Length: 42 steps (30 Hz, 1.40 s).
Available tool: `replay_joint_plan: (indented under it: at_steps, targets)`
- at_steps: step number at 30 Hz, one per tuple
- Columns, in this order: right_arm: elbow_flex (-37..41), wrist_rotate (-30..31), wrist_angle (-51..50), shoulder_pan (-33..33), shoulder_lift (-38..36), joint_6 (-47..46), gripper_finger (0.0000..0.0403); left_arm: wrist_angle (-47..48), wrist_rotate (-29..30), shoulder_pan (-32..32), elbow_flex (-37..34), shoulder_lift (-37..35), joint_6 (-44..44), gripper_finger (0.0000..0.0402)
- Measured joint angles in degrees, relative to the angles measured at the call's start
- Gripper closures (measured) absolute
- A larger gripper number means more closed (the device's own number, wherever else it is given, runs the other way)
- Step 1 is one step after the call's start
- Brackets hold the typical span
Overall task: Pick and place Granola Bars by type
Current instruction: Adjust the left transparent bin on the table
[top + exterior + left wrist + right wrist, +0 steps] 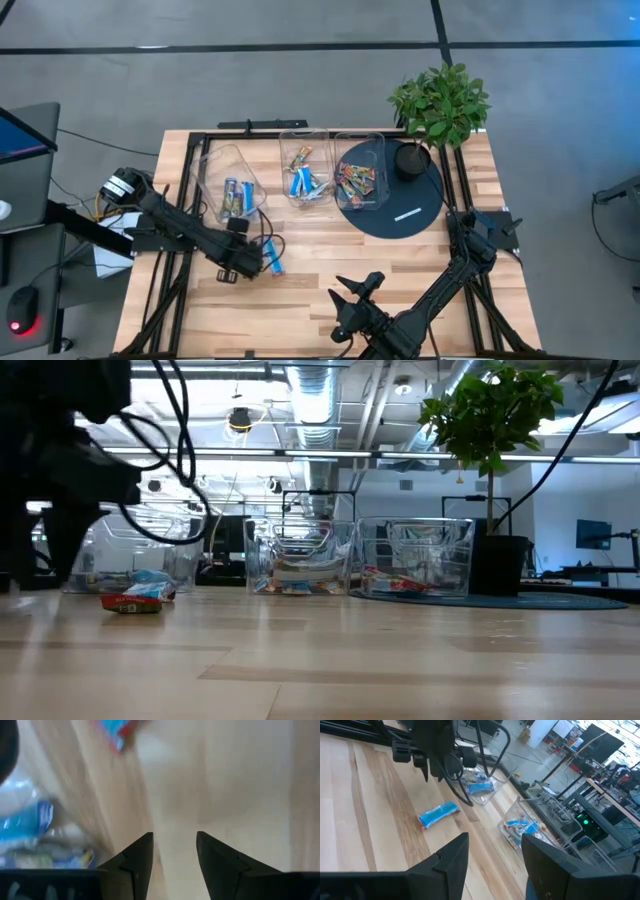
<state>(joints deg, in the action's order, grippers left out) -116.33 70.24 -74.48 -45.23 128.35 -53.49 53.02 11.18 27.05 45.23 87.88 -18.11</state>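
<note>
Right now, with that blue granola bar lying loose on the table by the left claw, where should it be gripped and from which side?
Probably across its narrow middle, coming straight down from above. The blue granola bar lies flat and alone on the wooden table, with bare wood along both long edges. The left claw, fingers apart and empty, hangs right beside it.

Counted from the high view. Bins: three clear ones, left (222, 180), middle (303, 160), right (358, 170). Loose bars on the table: one, blue (274, 262). Bars in left bin: one blue (236, 197), plus some greenish-brown; exact number unclear. Bars in middle bin: several, blue and silvery-green (306, 178); overlap prevents a firm count. Bars in right bin: several orange-red (355, 183), count unclear. Plants: one, potted (438, 105). Dark round mats: one (400, 205). White marks on mat: one (407, 214). Arms: two. Grippers: two, left (240, 262) and right (345, 297).
</note>
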Motion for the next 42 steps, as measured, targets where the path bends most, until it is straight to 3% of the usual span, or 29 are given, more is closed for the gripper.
replay_joint_plan:
  at_steps: [8, 14, 23, 26, 33, 42]
  targets:
    - [0.0, 0.0, 0.17, 0.0, 0.0, -0.02, 0.0226, 11.11, -3.52, 2.6, 0.0, 0.01, -8.26, 0.0256]
    - [0.0, 0.02, 0.2, 0.0, 0.0, -0.04, 0.0226, 19.57, -0.66, 4.28, 0.0, 0.0, -14.76, 0.0256]
    - [0.0, 0.02, 0.42, 0.0, 0.0, -0.04, 0.0226, 28.51, 17.47, 4.25, 0.0, 0.0, -20.63, 0.0256]
    - [0.0, 0.02, 0.42, 0.0, 0.0, -0.04, 0.0226, 28.5, 20.7, 3.03, 0.0, 0.0, -19.9, 0.0256]
    - [0.0, 0.02, 0.42, 0.0, 0.0, -0.04, 0.0226, 29.76, 17.46, 0.8, 0.0, 0.01, -19.59, 0.0256]
    - [0.0, -1.18, 0.39, 0.34, 0.02, -0.04, 0.0226, 37.14, 15.72, 7.18, 1.72, -4.66, -32.95, 0.0256]
